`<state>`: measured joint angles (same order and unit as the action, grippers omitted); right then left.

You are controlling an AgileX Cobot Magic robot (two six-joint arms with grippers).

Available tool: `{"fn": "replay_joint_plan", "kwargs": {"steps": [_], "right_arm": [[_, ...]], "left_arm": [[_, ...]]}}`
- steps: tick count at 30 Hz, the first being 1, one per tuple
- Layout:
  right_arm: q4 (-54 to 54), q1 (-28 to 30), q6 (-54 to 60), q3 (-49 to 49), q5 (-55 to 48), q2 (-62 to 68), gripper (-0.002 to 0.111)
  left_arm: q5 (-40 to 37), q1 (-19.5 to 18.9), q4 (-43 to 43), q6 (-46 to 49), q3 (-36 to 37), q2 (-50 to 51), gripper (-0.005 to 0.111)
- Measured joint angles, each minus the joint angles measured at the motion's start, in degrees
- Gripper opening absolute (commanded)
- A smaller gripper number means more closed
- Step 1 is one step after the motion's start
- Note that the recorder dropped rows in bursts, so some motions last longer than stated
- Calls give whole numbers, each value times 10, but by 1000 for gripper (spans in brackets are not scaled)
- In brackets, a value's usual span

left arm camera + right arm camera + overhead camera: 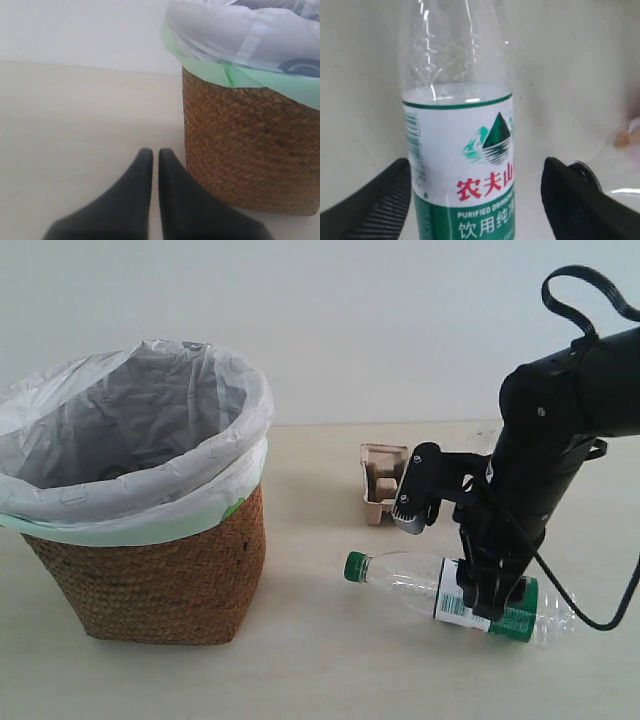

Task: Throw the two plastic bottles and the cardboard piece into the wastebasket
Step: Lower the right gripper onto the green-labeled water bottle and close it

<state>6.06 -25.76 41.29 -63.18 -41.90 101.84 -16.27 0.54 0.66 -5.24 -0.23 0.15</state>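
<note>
right gripper [477, 167] spread astride green-label bottle [395, 580], gap visible only in wrist view, left gripper [151, 153] clenched by wastebasket [250, 150]

This looks like a robotics lab or test room. At the right of the exterior view, a black jointed robot arm [560, 410] trailing a loose black cable [605, 627] works over a pale, wood-toned bench [330, 670]. A plain white wall [400, 320] fills the upper part of the frame behind it. The bench carries a few household things laid out like trial props: a bag-lined wicker wastebasket [160, 570] at the left, a clear plastic bottle [400, 580] lying on its side at lower right, and a small cardboard piece [380, 480] near the centre.
</note>
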Motion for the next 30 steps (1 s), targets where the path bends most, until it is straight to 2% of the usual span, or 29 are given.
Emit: {"fn": "replay_joint_plan", "kwargs": {"steps": [13, 21, 22, 25, 29, 30], "right_arm": [[-79, 0, -2, -1, 7, 76, 65], [-83, 0, -4, -1, 2, 90, 63], [-83, 0, -4, -1, 2, 90, 60], [-85, 0, -4, -1, -1, 90, 41], [-85, 0, -5, -1, -5, 90, 4], [-85, 0, -6, -1, -6, 90, 0]], "left_arm": [[0, 0, 0, 0, 0, 0, 4], [0, 0, 0, 0, 0, 0, 4], [0, 0, 0, 0, 0, 0, 4], [0, 0, 0, 0, 0, 0, 4], [0, 0, 0, 0, 0, 0, 4], [0, 0, 0, 0, 0, 0, 4]]}}
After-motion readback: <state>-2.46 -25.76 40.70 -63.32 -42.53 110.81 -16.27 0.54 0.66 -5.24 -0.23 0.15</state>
